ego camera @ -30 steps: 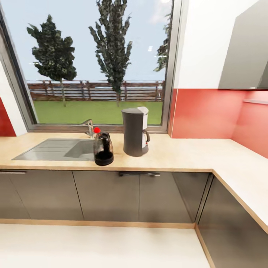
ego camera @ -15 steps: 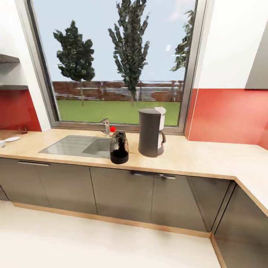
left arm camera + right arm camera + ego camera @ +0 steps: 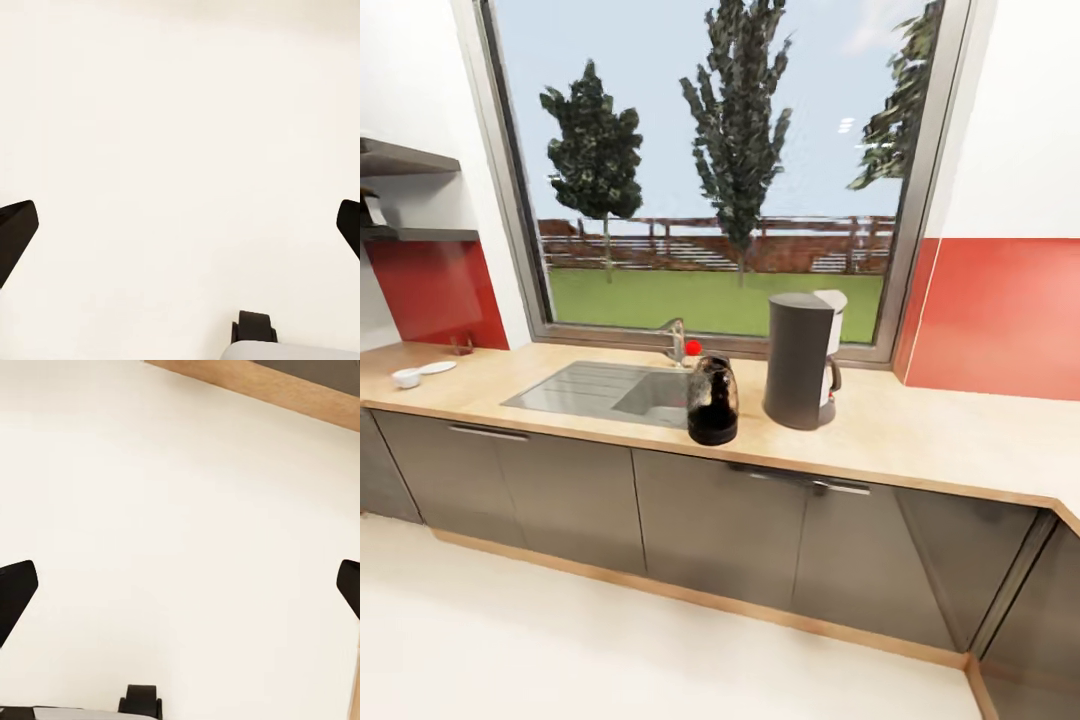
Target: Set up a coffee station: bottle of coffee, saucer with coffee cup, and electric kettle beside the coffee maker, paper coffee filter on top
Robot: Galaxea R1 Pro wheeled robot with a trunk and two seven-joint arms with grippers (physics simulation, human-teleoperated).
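Left gripper (image 3: pixel 180 232) has its fingers (image 3: pixel 16 229) spread wide apart, nothing between them, just pale floor (image 3: pixel 180 112) underneath. Same deal with the right gripper (image 3: pixel 180 592): fingers (image 3: pixel 16 589) wide apart, holding nothing, floor below and a strip of wooden plinth (image 3: pixel 300 390) at the edge. Up on the countertop (image 3: pixel 920 430), the coffee maker (image 3: pixel 800 358) stands upright by the window (image 3: pixel 720 170), with the electric kettle (image 3: pixel 712 402) just beside it, next to the sink (image 3: pixel 600 388). The saucer (image 3: pixel 436 368) and coffee cup (image 3: pixel 406 378) sit well apart from those, near the shelf (image 3: pixel 400 160).
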